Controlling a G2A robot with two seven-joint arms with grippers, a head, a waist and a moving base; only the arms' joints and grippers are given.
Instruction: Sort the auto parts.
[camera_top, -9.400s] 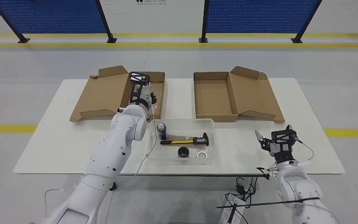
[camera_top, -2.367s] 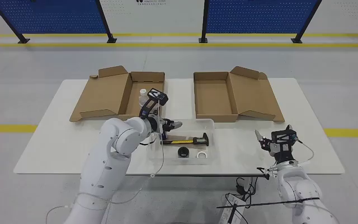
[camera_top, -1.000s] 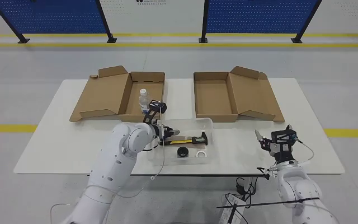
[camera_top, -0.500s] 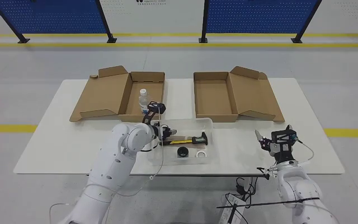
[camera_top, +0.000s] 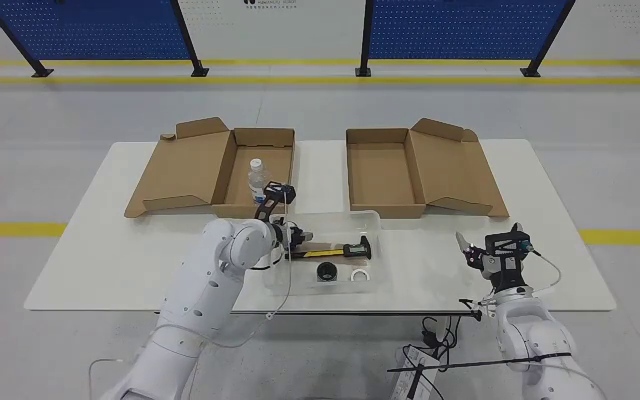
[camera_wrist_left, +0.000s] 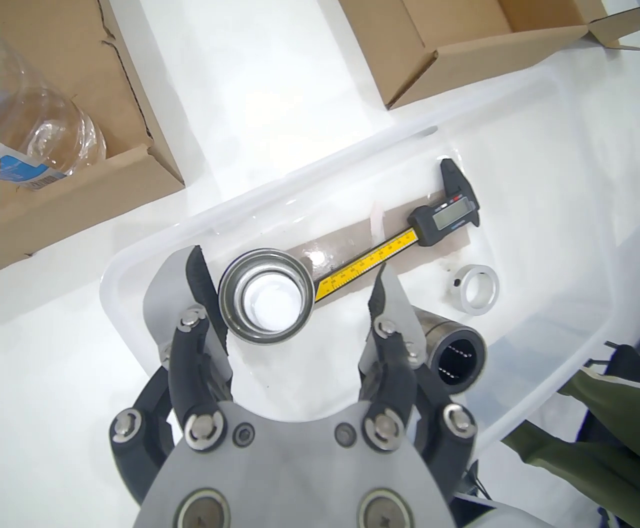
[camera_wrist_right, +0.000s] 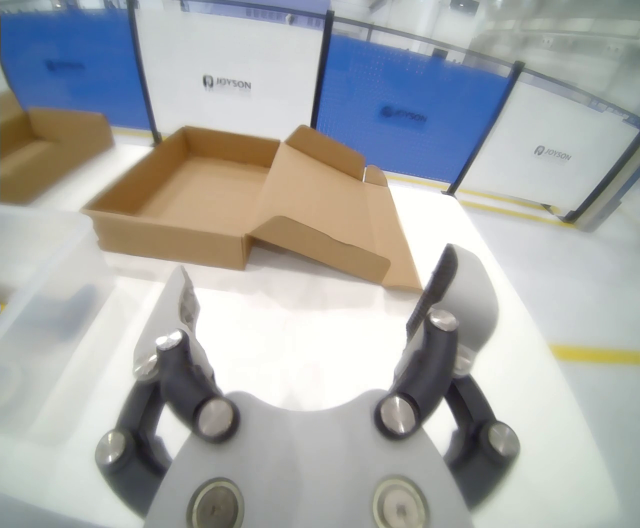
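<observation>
Cardboard forms the left box (camera_top: 200, 170), lying open on the white surface (camera_top: 120, 250) just beyond the left end of the clear bin (camera_top: 372, 215). A plastic bottle (camera_top: 257, 178) is inside that box.

The left jaws hang over the bin's left end, spread wide around an upright metal can (camera_wrist_left: 266, 296). One pad (camera_wrist_left: 200, 280) sits just beside the can's wall and the other pad stands apart from it. The can stands on the bin floor.

A black digital caliper (camera_wrist_left: 400, 240) with a yellow scale lies in the bin, its scale end at the can and its display head toward the bin's right end. Along the bin's near side a dark cylindrical bearing (camera_wrist_left: 452, 357) stands on its end. A silver ring (camera_wrist_left: 479, 289) lies flat near it, not touching.

The right box (camera_top: 385, 180) lies open just beyond the bin's right end. The right jaws are spread open with nothing between them, above the surface well to the right of the bin.
</observation>
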